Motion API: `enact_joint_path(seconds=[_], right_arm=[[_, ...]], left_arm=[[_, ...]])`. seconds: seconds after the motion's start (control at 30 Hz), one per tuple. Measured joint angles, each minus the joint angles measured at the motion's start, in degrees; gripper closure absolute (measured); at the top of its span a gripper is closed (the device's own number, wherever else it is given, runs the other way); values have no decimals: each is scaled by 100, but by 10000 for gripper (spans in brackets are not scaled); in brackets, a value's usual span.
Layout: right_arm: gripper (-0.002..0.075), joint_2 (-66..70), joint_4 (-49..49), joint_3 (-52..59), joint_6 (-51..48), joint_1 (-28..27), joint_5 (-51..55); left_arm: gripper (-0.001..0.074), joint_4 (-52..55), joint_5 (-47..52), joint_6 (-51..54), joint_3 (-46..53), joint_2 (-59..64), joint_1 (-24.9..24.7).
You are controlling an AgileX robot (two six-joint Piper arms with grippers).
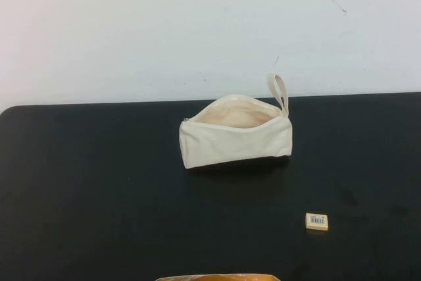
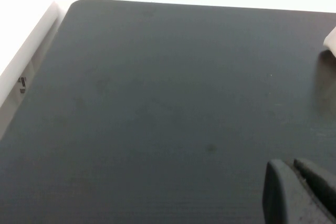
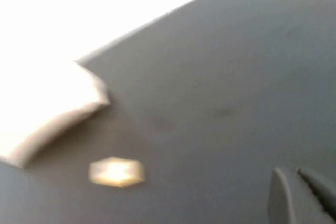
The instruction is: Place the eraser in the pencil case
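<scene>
On the black table (image 1: 99, 195) the cream pencil case (image 1: 233, 134) sits near the far edge, roughly centred, lying lengthwise with its zip mouth gaping open toward the wall so the pale lining shows. Its fabric loop strap (image 1: 279, 90) stands up at the end on the robot's right. The eraser (image 1: 317, 221) lies flat on the table well apart from the pencil case, nearer the robot and off to the right, barcode label facing up. It is out in the open, touched by nothing.

Neither arm reaches into the high view. From the left wrist camera, the left pincer (image 2: 294, 174) shows only as dark fingertips in a corner of the picture, the two tips pressed close together with just a thin seam between them, clenched on nothing, hanging above bare table with a sliver of the pencil case at the picture's edge. From the right wrist camera, the right pincer (image 3: 298, 174) looks the same: tips together, nothing held, above the table. That blurred view also takes in the eraser (image 3: 116, 172) and a corner of the pencil case (image 3: 47, 114) just beyond it.

A strip of orange-tan material (image 1: 217, 277) peeks in at the table's near edge.
</scene>
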Motion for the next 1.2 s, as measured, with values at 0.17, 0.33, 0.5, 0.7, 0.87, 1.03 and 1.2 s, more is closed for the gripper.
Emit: enact_joint_path(seconds=[0.17, 0.33, 0.5, 0.7, 0.87, 1.03, 1.2], right_arm=[[727, 0, 2090, 9, 464, 0, -128], [727, 0, 2333, 9, 431, 0, -672], [727, 0, 2385, 9, -433, 0, -720], [727, 422, 2161, -1368, -2576, 0, 1099], [727, 1806, 1058, -2924, -2943, 0, 2628], [727, 3427, 296, -4259, -2930, 0, 4016], [727, 4910, 167, -5146, -3005, 98, 4793]], left_arm=[[736, 0, 0, 0, 0, 0, 0], [736, 0, 0, 0, 0, 0, 0], [736, 0, 0, 0, 0, 0, 0], [736, 0, 0, 0, 0, 0, 0], [736, 0, 0, 0, 0, 0, 0], [736, 0, 0, 0, 0, 0, 0], [736, 0, 0, 0, 0, 0, 0]])
